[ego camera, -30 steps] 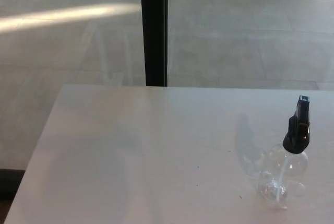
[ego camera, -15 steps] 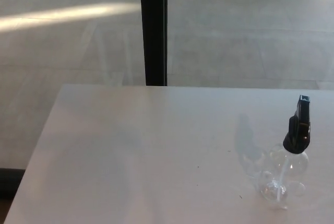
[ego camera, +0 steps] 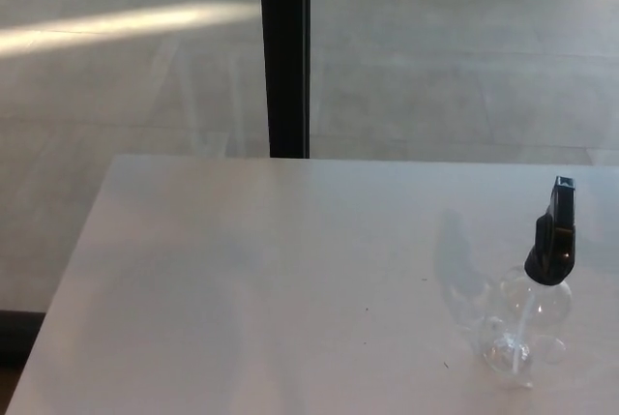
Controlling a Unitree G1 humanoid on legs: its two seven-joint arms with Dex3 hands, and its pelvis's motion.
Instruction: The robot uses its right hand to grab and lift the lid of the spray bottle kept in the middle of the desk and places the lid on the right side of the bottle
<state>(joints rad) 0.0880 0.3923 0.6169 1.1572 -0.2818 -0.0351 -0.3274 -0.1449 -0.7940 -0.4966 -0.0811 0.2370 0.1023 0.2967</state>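
Clear plastic is forming the round body of the bottle (ego camera: 522, 323), which is standing upright on the table (ego camera: 271, 280) near the right edge of the head view, toward the near side of the surface. Black lid (ego camera: 553, 241) is sitting on the neck of the bottle, still fitted, with its spray nozzle pointing up and slightly away from the camera. A thin dip tube is showing through the transparent wall, running down from the lid toward the base. Light is passing through the bottle and casting bright curved patches on the table around its base, while a soft grey shadow is falling on the surface just to the left of the lid. White table is filling the lower half of the view, with its far edge running straight across and its left edge slanting down toward the lower left corner. Grey floor (ego camera: 455, 57) is lying beyond the table, with a pale band of light crossing it at upper left. A black post (ego camera: 285, 52) is standing upright behind the far edge of the table. Neither hand is appearing in the view, so the state of the fingers cannot be told.
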